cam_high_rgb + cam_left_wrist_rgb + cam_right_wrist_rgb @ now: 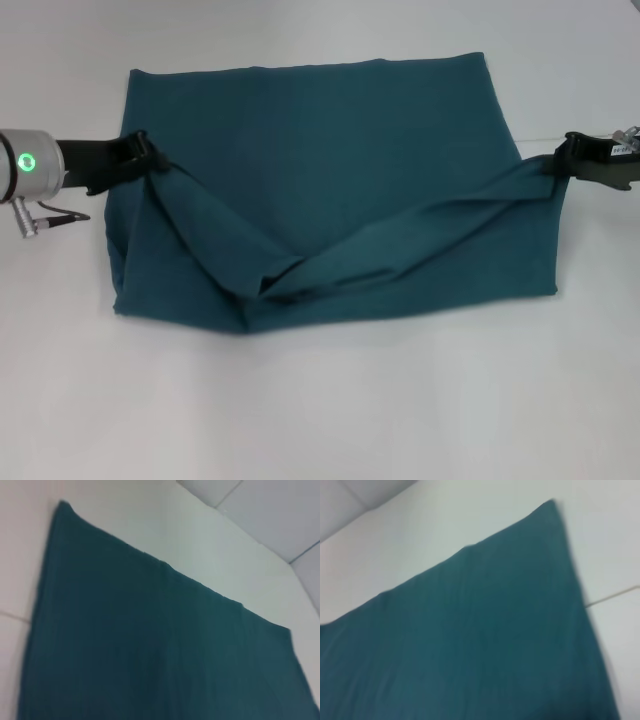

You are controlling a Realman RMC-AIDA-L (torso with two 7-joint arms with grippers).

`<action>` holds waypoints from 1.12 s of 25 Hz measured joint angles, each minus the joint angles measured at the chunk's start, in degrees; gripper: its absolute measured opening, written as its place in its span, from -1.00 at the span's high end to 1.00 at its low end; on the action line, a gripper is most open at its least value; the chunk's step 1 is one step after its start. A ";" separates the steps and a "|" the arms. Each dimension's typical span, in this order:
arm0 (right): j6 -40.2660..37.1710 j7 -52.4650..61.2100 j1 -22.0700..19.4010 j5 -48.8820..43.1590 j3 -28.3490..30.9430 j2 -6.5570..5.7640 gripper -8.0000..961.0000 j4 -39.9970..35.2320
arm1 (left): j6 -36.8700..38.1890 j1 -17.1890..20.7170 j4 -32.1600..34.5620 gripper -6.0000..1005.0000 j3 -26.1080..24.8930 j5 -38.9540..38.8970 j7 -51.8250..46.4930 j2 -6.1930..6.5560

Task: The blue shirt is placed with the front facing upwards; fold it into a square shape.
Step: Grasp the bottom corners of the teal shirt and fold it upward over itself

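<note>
Now mid-fold, both claws clamped on the cloth.
My left claw (150, 158) and right claw (562, 160) each pinch an edge of the blue shirt (330, 150), lifting a sagging band between them above the white surface (320, 420). I judge it still being folded to a wide rectangle, long axis running claw to claw; squaring it remains.
</note>
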 joint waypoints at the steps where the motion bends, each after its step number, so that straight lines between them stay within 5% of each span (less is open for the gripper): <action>1: 1.33 -0.26 0.20 0.00 -0.19 0.04 0.96 0.64 | -1.08 -0.03 0.00 0.97 1.05 -0.04 0.15 -0.11; 10: 7.32 -6.44 3.60 -0.38 -2.33 -0.01 0.96 6.69 | -9.38 -0.52 0.45 0.98 8.12 -0.23 7.16 -2.55; 28: 19.45 -7.38 10.27 -1.30 -11.05 -0.55 0.96 11.13 | -20.36 -5.10 -3.19 0.98 14.67 0.31 10.01 -1.26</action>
